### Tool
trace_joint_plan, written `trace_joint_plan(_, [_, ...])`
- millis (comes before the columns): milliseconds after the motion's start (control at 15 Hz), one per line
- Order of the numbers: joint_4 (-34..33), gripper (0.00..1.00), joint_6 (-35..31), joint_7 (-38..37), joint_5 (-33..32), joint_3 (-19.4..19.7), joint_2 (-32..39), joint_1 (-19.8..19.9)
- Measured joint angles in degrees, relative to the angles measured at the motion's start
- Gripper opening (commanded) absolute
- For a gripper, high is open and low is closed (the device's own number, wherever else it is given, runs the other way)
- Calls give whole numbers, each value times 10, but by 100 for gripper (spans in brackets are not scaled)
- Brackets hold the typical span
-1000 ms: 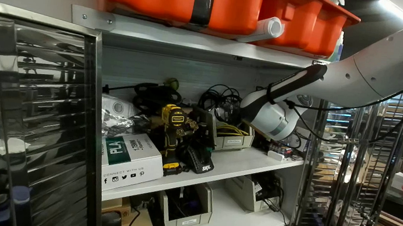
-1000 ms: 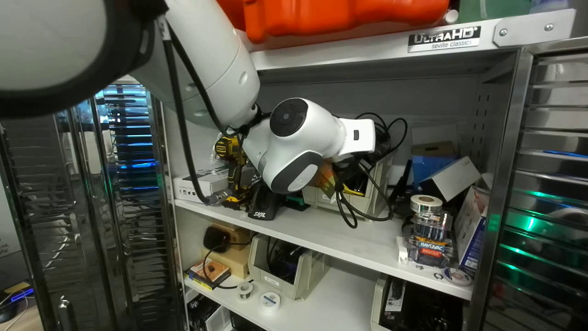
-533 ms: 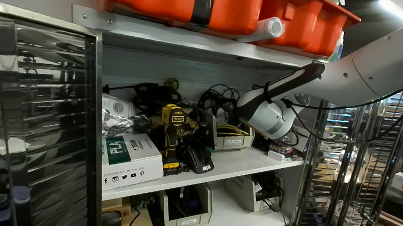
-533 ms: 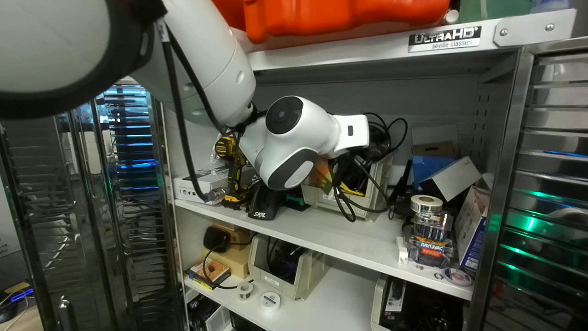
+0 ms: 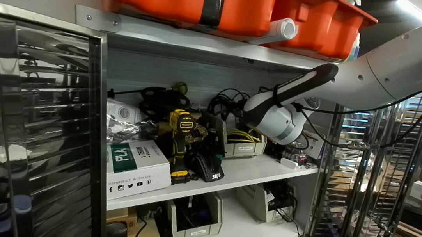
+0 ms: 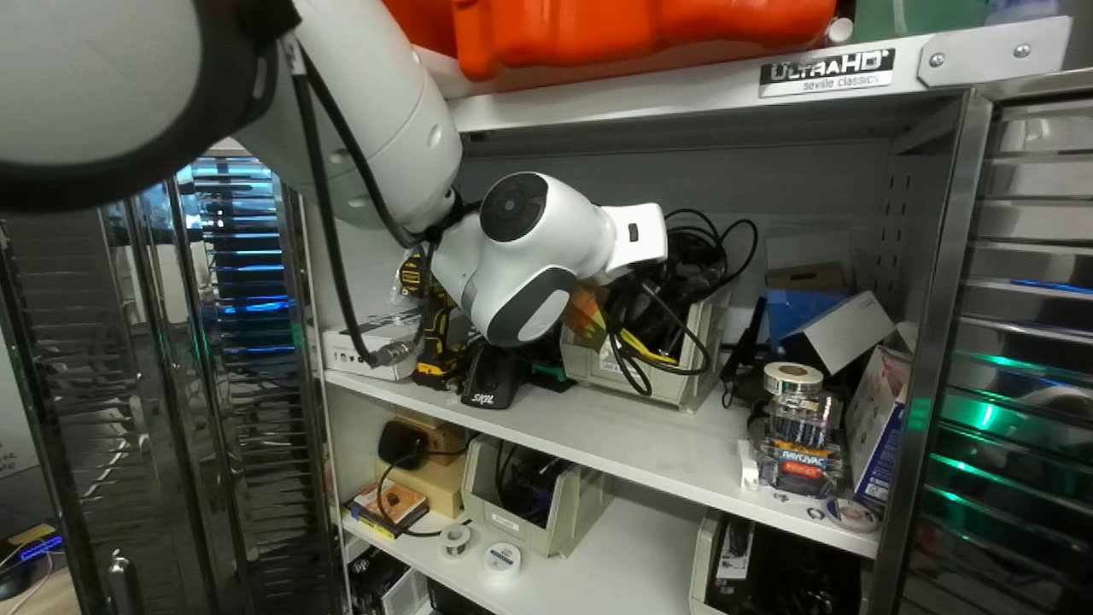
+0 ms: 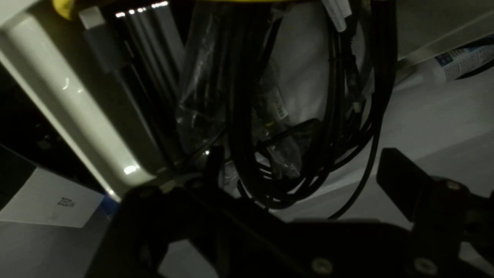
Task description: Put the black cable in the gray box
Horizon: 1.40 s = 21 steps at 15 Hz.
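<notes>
The black cable (image 7: pixel 241 127) is a coil of several loops, bunched between the walls of the gray box (image 7: pixel 73 100) in the wrist view. Its lower bend reaches down between my fingers, which stand well apart on either side. My gripper (image 7: pixel 301 158) is open; the right finger (image 7: pixel 401 183) shows a gap to the loops, while contact at the left one is too dark to judge. Both exterior views show the gray box (image 5: pixel 245 149) on the upper shelf, with coiled black cable (image 6: pixel 704 256) rising at its back. My wrist hides the fingers there.
Yellow cable (image 5: pixel 242 136) lies in the box's front. A yellow drill (image 5: pixel 180 139) and a SKIL charger (image 5: pixel 206 167) stand beside it. Batteries (image 6: pixel 798 461) and tape occupy the shelf's other end. Further gray bins (image 5: pixel 197 233) sit below. A thin black cable loop (image 6: pixel 632 376) hangs under my wrist.
My wrist has shifted left and slightly up in both exterior views, and the loop hanging beneath it moved along. The coil at the box's back stayed in place.
</notes>
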<state>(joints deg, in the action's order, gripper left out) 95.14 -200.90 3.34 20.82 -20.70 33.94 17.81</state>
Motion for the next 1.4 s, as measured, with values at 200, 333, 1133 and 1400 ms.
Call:
trace_joint_plan(200, [14, 100, 1, 14, -4, 0, -14, -3])
trace_joint_plan(333, [34, 100, 2, 24, -4, -1, -30, -2])
trace_joint_plan(1133, [294, 100, -1, 22, -128, -154, -148, 146])
trace_joint_plan(1400, [376, 100, 21, -8, -167, -234, -189, 229])
